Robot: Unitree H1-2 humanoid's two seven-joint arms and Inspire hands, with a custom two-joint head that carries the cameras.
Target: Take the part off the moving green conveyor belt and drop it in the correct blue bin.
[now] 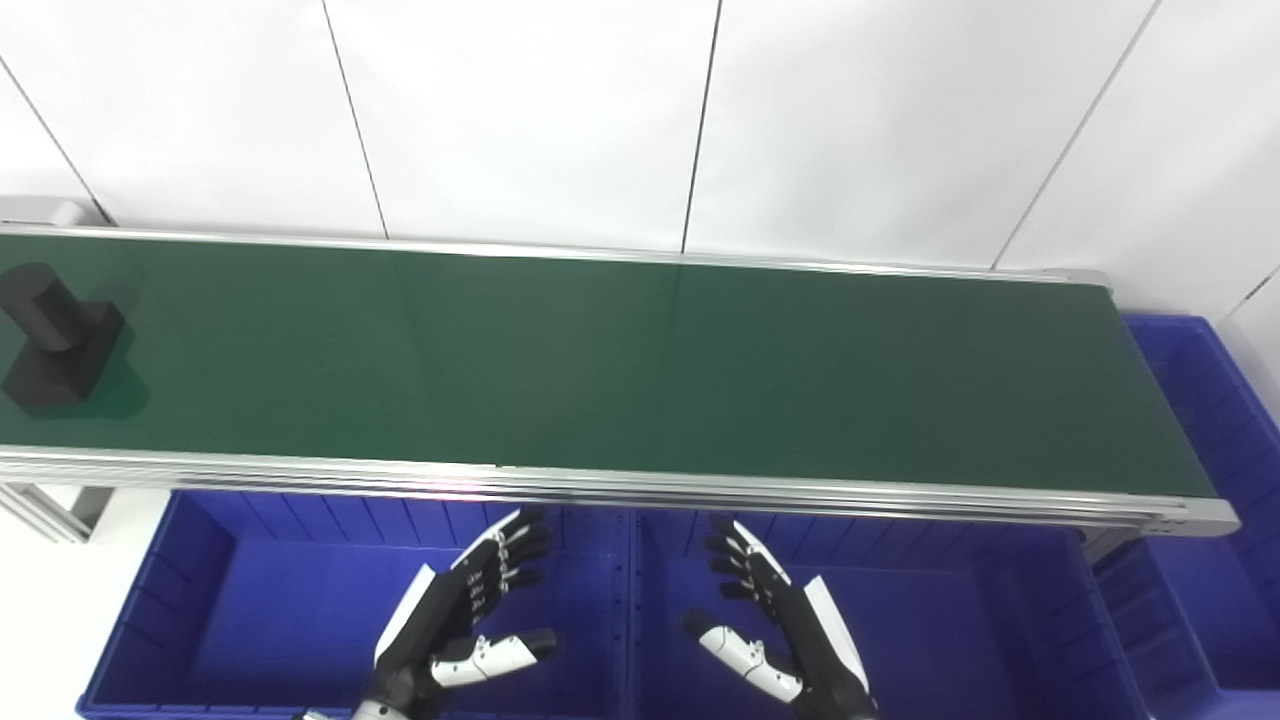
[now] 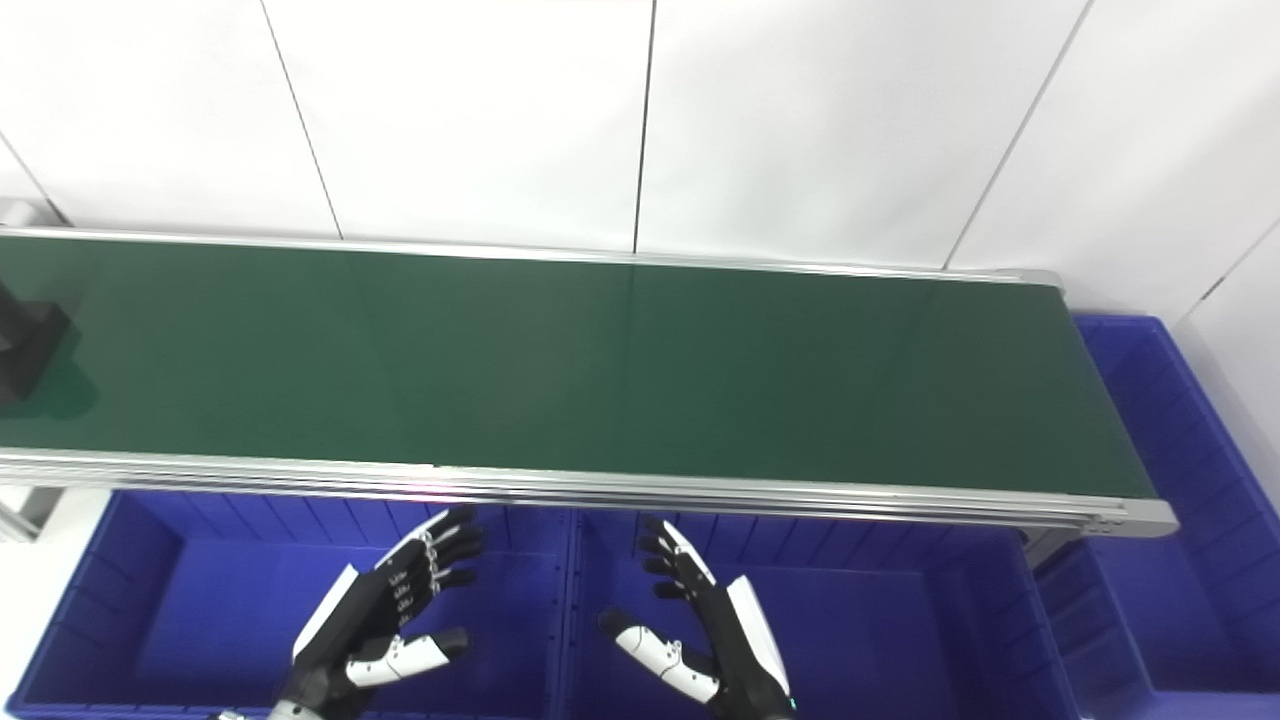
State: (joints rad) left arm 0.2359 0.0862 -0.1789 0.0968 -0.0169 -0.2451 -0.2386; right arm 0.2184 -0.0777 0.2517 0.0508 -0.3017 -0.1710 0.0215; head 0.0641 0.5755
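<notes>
The black part sits far left on the green belt, not picked up yet. Both the left hand and right hand wait with fingers spread and empty over the blue bins.

The black part is cut off by the left edge in the right eye view, so only a corner of it shows there. The green conveyor belt runs out past the left edge in both views. The conveyor frame hides the far rims of the front blue bins. The bin at the belt's right end is cut by the right edge. Both arms leave the bottom edge just below each robot hand.
</notes>
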